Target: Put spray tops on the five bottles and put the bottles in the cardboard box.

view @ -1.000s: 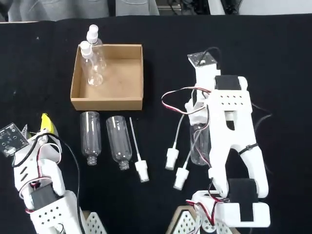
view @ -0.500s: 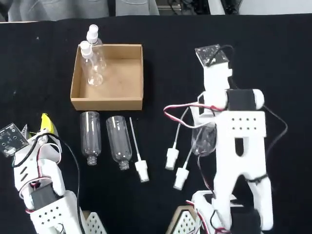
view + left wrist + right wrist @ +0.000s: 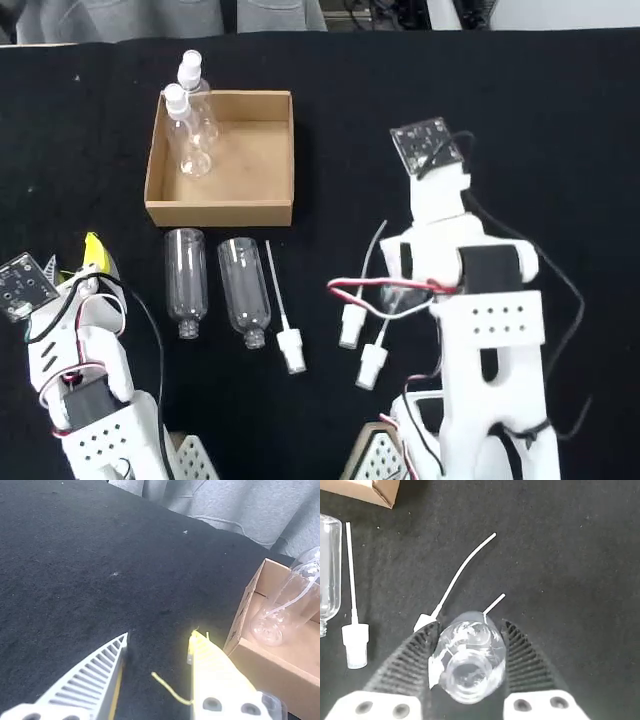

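Right arm (image 3: 487, 300) stands folded up tall over the black table (image 3: 580, 100), wrist tipped downward. Right gripper (image 3: 470, 630) is clamped on a clear bottle (image 3: 470, 667), one ribbed finger pressed to each side, the bottle's round end turned toward the wrist camera. From overhead the grip is mostly hidden under the arm and its red and white wires; the wrist view shows it plainly. Just beyond those fingertips two spray tops (image 3: 360, 345) lie on the cloth, tubes pointing away, one partly behind a finger. A third spray top (image 3: 355, 645) lies well off to the side, near two bare bottles (image 3: 215, 285) lying side by side. Left arm (image 3: 80, 370) sits low at the near corner. Left gripper (image 3: 157, 640) has its white and yellow fingers apart, holding nothing, over bare cloth. Ahead of it and off to the yellow finger's side is the cardboard box (image 3: 247, 607), which the overhead view shows open, with two capped bottles (image 3: 190, 130) standing in its far corner.
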Controlling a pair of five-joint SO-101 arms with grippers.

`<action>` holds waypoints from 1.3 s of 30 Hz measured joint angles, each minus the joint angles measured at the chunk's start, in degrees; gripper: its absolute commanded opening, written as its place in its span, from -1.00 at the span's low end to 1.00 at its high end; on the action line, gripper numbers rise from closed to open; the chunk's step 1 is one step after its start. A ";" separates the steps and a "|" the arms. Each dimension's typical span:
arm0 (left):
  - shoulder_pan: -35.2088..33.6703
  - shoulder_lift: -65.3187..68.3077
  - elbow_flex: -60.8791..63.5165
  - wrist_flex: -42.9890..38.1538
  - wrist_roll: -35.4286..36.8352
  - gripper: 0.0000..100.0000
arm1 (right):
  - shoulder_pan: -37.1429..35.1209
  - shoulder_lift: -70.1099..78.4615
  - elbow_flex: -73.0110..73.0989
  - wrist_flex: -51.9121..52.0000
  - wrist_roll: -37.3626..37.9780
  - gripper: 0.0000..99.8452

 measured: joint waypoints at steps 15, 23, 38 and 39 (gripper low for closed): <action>0.00 0.00 0.00 0.00 0.00 -0.64 | -0.09 -12.40 15.12 -10.73 0.00 -0.92; 0.00 0.00 0.00 0.00 0.00 -0.64 | -0.18 -18.46 20.84 -15.21 -0.88 -0.92; 0.00 0.00 0.26 0.00 0.00 -0.64 | -0.26 -30.24 29.80 -21.45 -3.87 -0.91; 0.00 0.00 0.26 0.00 0.00 -0.64 | -0.26 -31.12 30.33 -21.71 -4.22 -0.91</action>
